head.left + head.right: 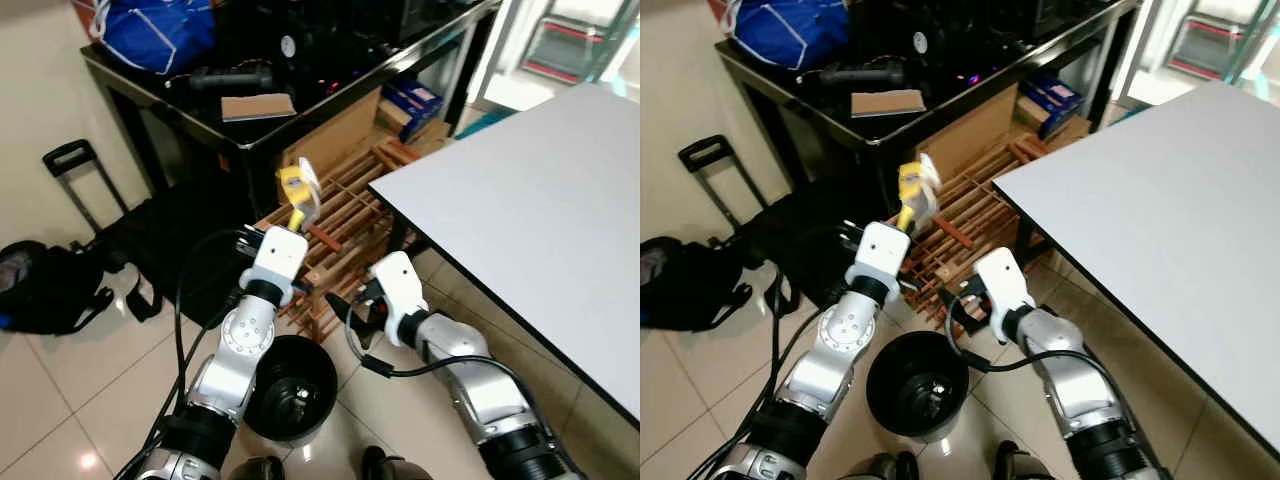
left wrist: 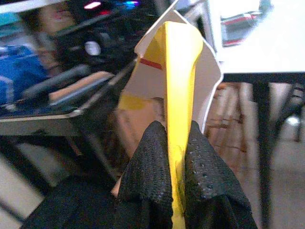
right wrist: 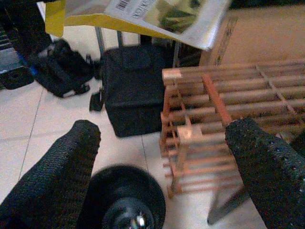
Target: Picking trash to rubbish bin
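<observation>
- A black rubbish bin (image 1: 290, 388) stands on the tiled floor, nearest, between the two arms.
- The right gripper (image 3: 162, 157) hangs beside it, fingers spread, holding nothing.
- The left gripper (image 2: 174, 157) is raised beyond the bin, clamped on a yellow-and-white wrapper (image 1: 298, 190).
- Farther off stands a wooden rack (image 1: 345, 225).

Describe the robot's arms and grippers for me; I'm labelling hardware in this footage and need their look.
Both arms are silver metal with round joints and dark bands near the base. Each wrist ends in a white block, with black cables looping alongside. The left gripper and right gripper each have two long black fingers; the wrist views show the fingers covered in dimpled, textured black material.
</observation>
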Robot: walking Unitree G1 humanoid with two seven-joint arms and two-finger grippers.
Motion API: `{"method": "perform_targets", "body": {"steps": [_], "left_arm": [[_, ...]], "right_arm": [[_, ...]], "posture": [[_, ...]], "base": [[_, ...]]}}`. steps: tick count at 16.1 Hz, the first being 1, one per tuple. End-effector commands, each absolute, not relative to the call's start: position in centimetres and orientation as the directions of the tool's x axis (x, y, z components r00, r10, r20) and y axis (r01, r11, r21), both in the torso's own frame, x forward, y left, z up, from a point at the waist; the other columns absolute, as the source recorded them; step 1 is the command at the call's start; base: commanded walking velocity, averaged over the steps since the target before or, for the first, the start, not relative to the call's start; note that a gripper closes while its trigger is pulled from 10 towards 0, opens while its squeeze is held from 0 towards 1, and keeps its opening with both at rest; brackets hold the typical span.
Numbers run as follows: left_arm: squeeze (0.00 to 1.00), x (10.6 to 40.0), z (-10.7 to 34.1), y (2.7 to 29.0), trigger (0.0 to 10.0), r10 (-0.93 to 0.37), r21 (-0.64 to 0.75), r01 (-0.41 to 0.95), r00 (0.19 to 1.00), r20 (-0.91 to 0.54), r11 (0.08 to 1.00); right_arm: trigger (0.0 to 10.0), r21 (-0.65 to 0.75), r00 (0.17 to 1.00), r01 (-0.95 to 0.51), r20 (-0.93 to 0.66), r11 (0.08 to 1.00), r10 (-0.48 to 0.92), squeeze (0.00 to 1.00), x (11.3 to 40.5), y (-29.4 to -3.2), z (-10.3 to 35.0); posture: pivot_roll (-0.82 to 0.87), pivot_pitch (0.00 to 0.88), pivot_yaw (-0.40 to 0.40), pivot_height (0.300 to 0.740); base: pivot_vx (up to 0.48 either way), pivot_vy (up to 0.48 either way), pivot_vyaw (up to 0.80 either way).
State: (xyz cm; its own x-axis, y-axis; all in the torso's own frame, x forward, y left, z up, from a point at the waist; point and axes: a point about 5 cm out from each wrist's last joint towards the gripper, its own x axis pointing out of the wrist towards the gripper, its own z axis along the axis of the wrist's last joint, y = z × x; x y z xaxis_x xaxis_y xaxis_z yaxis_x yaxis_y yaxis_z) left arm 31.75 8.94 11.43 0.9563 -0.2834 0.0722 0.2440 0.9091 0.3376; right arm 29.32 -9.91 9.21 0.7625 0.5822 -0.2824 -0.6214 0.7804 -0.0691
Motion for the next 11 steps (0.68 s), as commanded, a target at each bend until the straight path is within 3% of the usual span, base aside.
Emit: {"method": "perform_targets", "body": {"steps": [1,5,11], "left_arm": [[0.00,31.4,10.4,8.5,10.0,-0.324,0.340,0.297,0.946,0.022,0.892],[0.00,31.3,8.6,8.7,10.0,-0.320,0.302,0.319,0.946,-0.046,0.898],[0.00,31.3,6.3,9.9,10.0,-0.274,0.281,0.303,0.952,-0.137,0.911]], "right_arm": [[10.0,-0.068,0.733,-0.650,-0.316,0.757,0.602,0.00,29.2,-9.8,9.0],[10.0,-0.054,0.692,-0.687,-0.353,0.724,0.630,0.00,28.6,-9.4,8.6],[10.0,-0.051,0.697,-0.673,-0.378,0.738,0.610,0.00,28.5,-9.6,8.2]], "posture": [[-0.05,0.142,0.031,0.740],[-0.05,0.152,0.026,0.740],[-0.05,0.167,0.018,0.740]], "base": [[0.000,0.000,0.00],[0.000,0.000,0.00],[0.000,0.000,0.00]]}}
